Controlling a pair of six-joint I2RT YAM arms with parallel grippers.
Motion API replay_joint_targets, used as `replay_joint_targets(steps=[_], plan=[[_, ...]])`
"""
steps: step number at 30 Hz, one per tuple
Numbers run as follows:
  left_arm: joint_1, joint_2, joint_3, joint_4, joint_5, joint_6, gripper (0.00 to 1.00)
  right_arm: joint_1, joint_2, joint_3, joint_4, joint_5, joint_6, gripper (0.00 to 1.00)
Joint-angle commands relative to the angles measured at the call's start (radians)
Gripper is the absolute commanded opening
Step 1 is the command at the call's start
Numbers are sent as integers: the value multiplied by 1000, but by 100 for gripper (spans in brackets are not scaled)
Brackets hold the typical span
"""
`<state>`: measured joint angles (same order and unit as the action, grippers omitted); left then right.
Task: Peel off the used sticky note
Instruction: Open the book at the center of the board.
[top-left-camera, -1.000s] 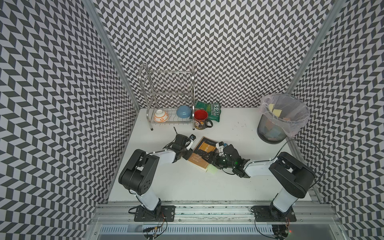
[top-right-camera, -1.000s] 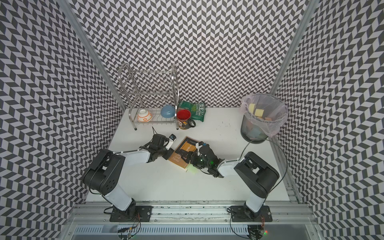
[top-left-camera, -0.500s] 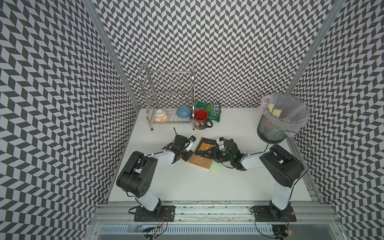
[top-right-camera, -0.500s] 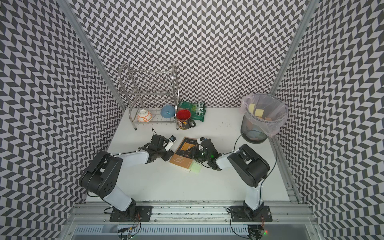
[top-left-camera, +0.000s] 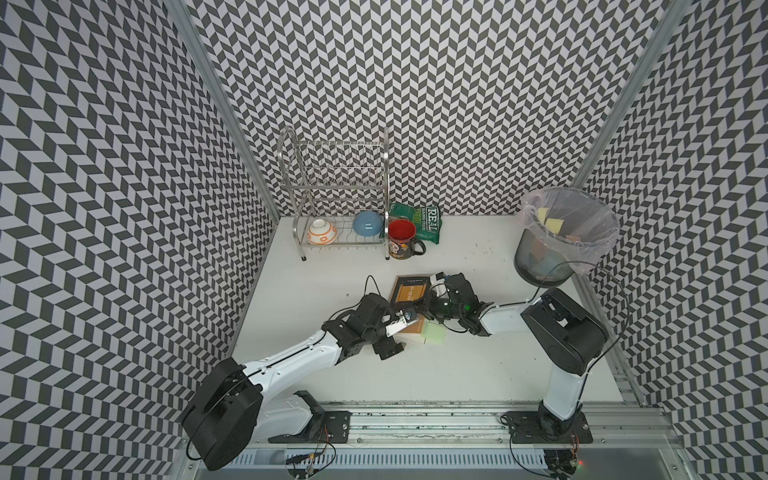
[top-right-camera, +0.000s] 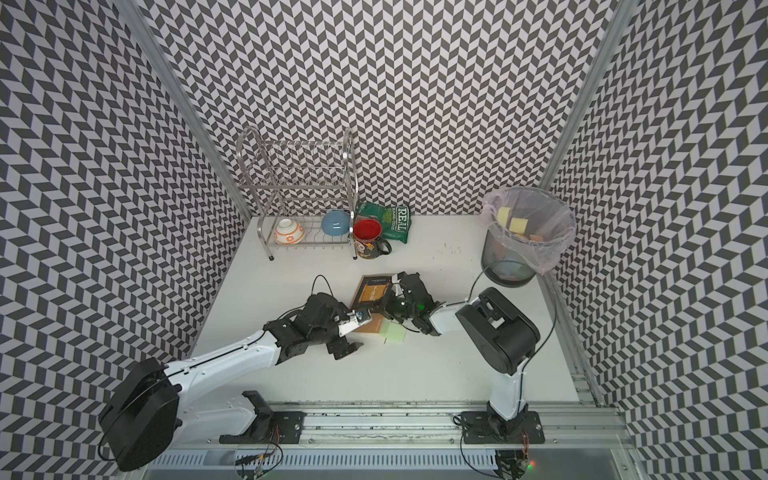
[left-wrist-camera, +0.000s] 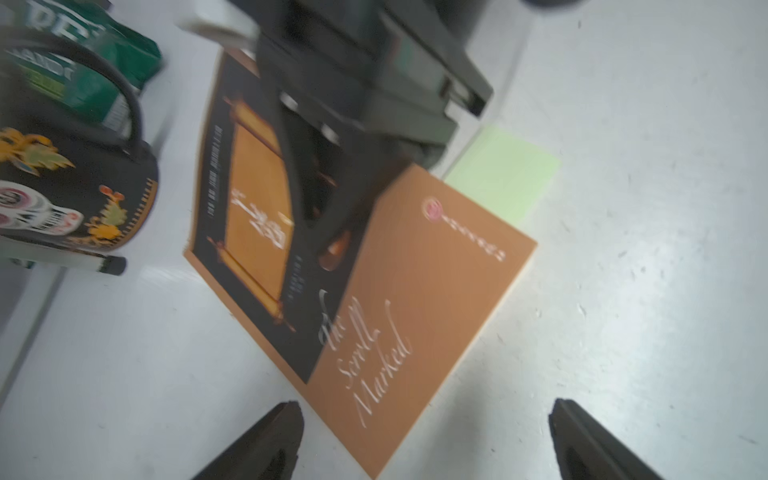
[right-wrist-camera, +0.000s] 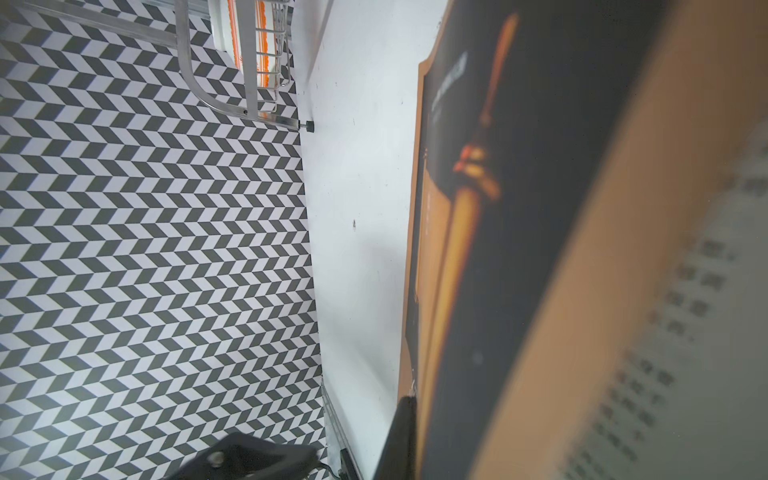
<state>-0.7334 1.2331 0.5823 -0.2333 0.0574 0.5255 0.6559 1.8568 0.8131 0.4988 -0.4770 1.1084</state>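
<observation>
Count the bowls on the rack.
2: a white and orange bowl at the rack's left end, a blue bowl toward its right end by the mug. None seem hidden.

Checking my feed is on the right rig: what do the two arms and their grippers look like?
Both arms have white link shells with bulky black joint housings and black base mounts on a metal rail. The left gripper has dark tapered fingers; the right gripper is black too. Thin black cables loop off each arm, and a green light glows near the right wrist.
</observation>
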Motion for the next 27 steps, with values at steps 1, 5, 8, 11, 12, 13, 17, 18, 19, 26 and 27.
replay_joint_targets(steps=[1, 5, 8, 11, 12, 13, 17, 18, 19, 26, 27], plan=[[-40, 12, -20, 106, -94, -12, 98, -1, -45, 48, -13, -14, 6, 7], [-76, 20, -41, 193, -150, -35, 100, -1, -35, 67, -29, -23, 14, 7], [-85, 46, -41, 238, -181, -53, 100, -1, -30, 65, -17, -28, 27, 7], [-91, 68, -51, 282, -189, -54, 100, -1, -28, 63, -8, -30, 31, 7], [-93, 74, -55, 300, -194, -52, 100, -1, -28, 62, -6, -30, 32, 7], [-93, 79, -56, 312, -197, -52, 100, -1, -28, 63, -6, -29, 33, 7], [-95, 88, -59, 352, -203, -51, 95, -1, -27, 63, -2, -35, 37, 7], [-98, 87, -62, 365, -210, -50, 94, -1, -27, 64, 0, -35, 39, 7], [-97, 88, -65, 376, -217, -51, 92, -1, -26, 66, 0, -36, 40, 7], [-100, 45, -82, 402, -237, -50, 58, -1, -24, 63, 4, -38, 43, 8], [-99, 36, -85, 400, -235, -51, 52, -1, -25, 64, 2, -37, 43, 8]])
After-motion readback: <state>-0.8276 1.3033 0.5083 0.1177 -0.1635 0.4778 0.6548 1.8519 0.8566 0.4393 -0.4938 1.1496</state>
